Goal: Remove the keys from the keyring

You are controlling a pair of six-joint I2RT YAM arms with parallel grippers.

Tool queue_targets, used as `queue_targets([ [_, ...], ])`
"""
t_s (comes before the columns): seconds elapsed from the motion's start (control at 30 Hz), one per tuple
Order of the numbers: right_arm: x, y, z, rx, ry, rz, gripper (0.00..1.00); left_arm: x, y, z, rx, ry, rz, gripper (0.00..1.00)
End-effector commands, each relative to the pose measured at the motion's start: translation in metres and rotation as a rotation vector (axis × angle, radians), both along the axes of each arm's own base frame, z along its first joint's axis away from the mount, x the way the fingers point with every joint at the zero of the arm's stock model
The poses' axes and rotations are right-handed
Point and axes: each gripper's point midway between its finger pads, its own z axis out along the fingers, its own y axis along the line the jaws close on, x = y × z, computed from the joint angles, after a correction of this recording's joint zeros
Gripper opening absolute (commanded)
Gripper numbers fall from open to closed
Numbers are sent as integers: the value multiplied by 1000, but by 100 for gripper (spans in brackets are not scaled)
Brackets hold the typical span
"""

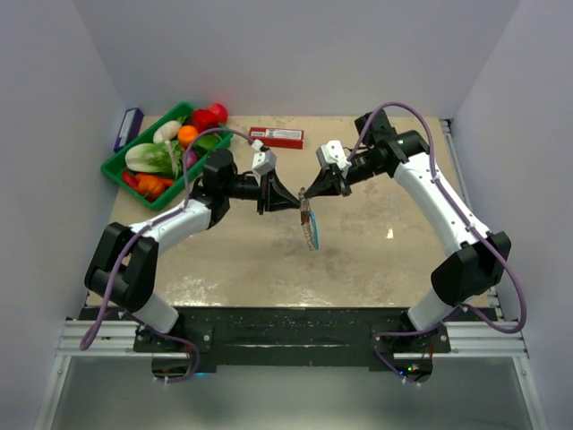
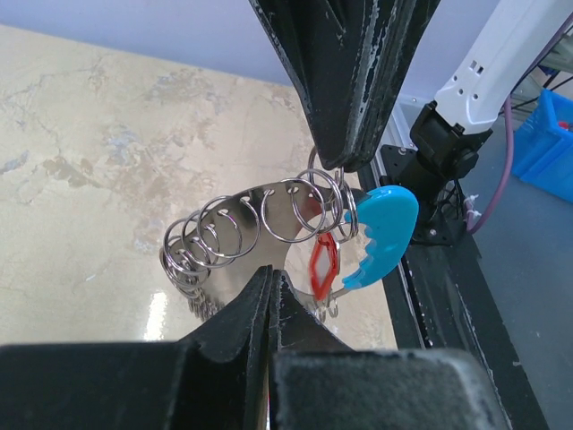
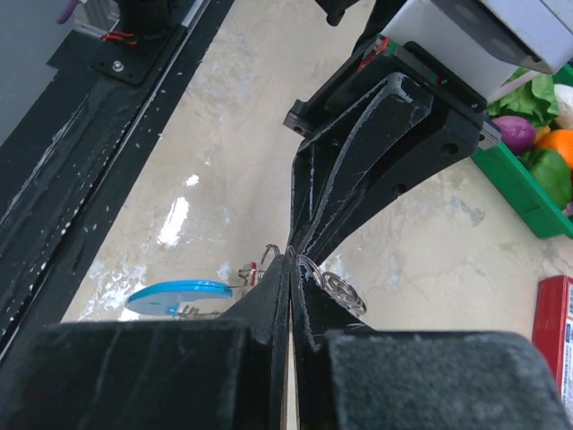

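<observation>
Left gripper (image 1: 295, 203): jaws pressed together, tips pinching the silvery lower edge of the keyring (image 1: 310, 228), as far as the left wrist view shows. Right gripper (image 1: 312, 192): jaws likewise closed, nipping one small wire ring at the top of the loop, just beside the blue section (image 2: 383, 231). The two sets of fingertips meet nose to nose above the middle of the table (image 1: 376, 260). Keyring: off the tabletop, hanging edge-on below the two tips, blue section lowest in the overhead view. Keys (image 2: 224, 237): silvery rings strung closely along the curved band, fanned out away from the blue section. Red-tagged piece (image 2: 323, 264): dangling between the rings and the blue section. Green tray (image 1: 118, 170): far left corner, filled with toy vegetables (image 1: 152, 157). Red box (image 1: 276, 136): flat at the far edge, well apart from the arms.
</observation>
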Motion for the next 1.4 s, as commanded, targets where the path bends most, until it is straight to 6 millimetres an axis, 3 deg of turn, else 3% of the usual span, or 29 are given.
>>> queue_targets([
  [0.0, -3, 4, 18, 54, -25, 5, 0, 6, -3, 18, -43, -48, 0, 4],
  [0.47, 11, 6, 19, 75, -41, -91, 0, -17, 1, 34, -89, -40, -103, 4],
  [0.93, 17, 8, 28, 110, -60, -139, 0, -21, 2, 34, -99, -36, -119, 4],
  [1.23, 18, 6, 27, 106, -60, -160, 0, -8, 10, 36, -58, -66, -59, 3],
  [1.37, 21, 7, 30, 124, -47, -187, 0, 5, 12, 27, 10, -187, -13, 2],
])
